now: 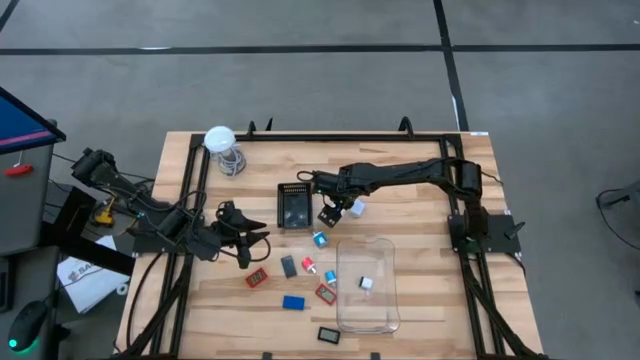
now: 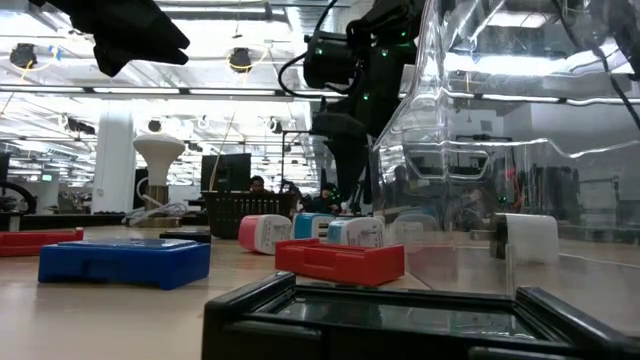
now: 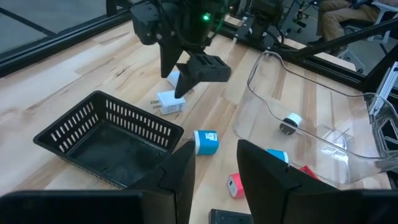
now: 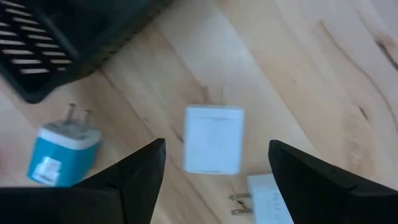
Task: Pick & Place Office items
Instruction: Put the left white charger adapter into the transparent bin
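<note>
My right gripper (image 1: 332, 213) is open, pointing down just right of the black mesh tray (image 1: 296, 205). In its wrist view its fingers (image 4: 138, 180) stand on either side of a white cube plug (image 4: 213, 138) that lies flat on the table. A second white plug (image 4: 268, 200) and a cyan plug (image 4: 62, 152) lie close by. Further small items lie nearer: cyan-and-red bits (image 1: 308, 264), a black rectangle (image 1: 289, 266), red rectangles (image 1: 257, 278), a blue one (image 1: 293, 302). My left gripper (image 1: 245, 240) is open and held above the table's left part.
A clear plastic box (image 1: 367, 285) lies right of the items, with a white cube (image 1: 366, 284) inside. A white ball-shaped thing on a wire coil (image 1: 222, 140) stands near the far left corner. A black frame (image 1: 329, 334) lies by the near edge. Metal rails run along both sides.
</note>
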